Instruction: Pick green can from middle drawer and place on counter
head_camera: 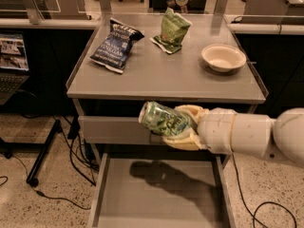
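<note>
Obs., single camera view.

- My end effector (179, 127) sits at centre frame, slightly right, reaching in from the right edge on my white arm (247, 134). Its fingers (191, 111) are clamped on the green can (164, 119), one above and one below the can body.
- Green can: in the air and tilted close to horizontal, with its silver end pointing to the left of the frame. It hangs in front of the closed upper drawer front (114, 129), just under the counter's front edge. It touches neither the counter nor the drawer floor.
- Middle drawer (137, 205): pulled out and open at the bottom of the frame, directly below the can. Its flat grey floor carries a dark shadow (164, 178) of the can and end effector.
- Counter (156, 77): fills the upper middle of the frame. On it are a blue snack bag (116, 44) at upper left, a crinkled green snack bag (172, 30) at upper centre and a pale bowl (223, 57) at upper right. The three lie well apart from one another.
- Speckled floor at lower left with black cables (52, 194).
</note>
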